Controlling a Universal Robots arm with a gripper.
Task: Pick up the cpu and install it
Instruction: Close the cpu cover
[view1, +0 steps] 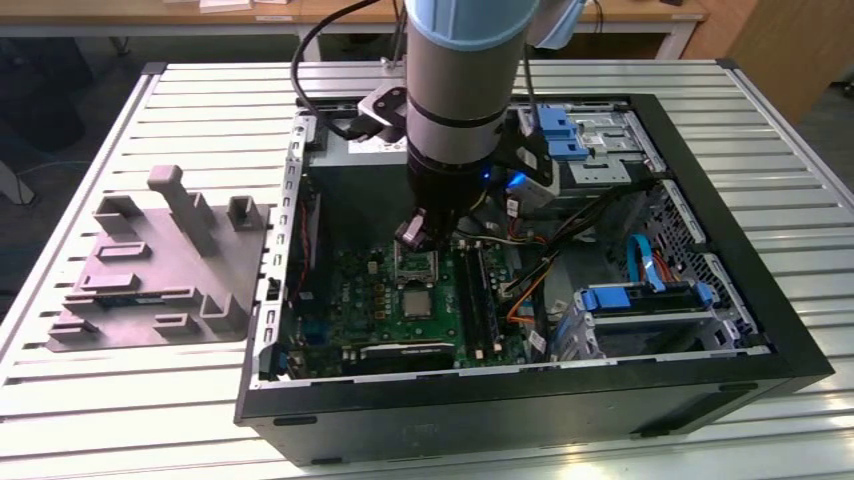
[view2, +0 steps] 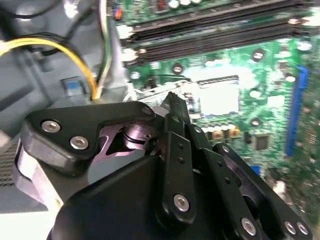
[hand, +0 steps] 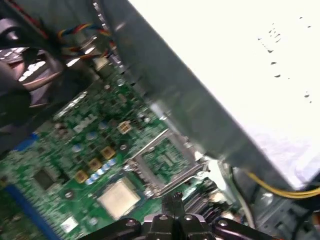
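Now the gripper (hand: 175, 199) hovers pinched together, holding nothing, near the cpu (hand: 119, 198).

Cpu (hand: 119, 197) on motherboard (hand: 60, 150), in socket (hand: 162, 162).

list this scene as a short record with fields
setting: open computer case on a slatted table
gripper: gripper inside the case, just above the green board, near the socket
cpu: cpu lies flat in the socket, apart from the gripper
beside case: grey moulded block, exterior view's left
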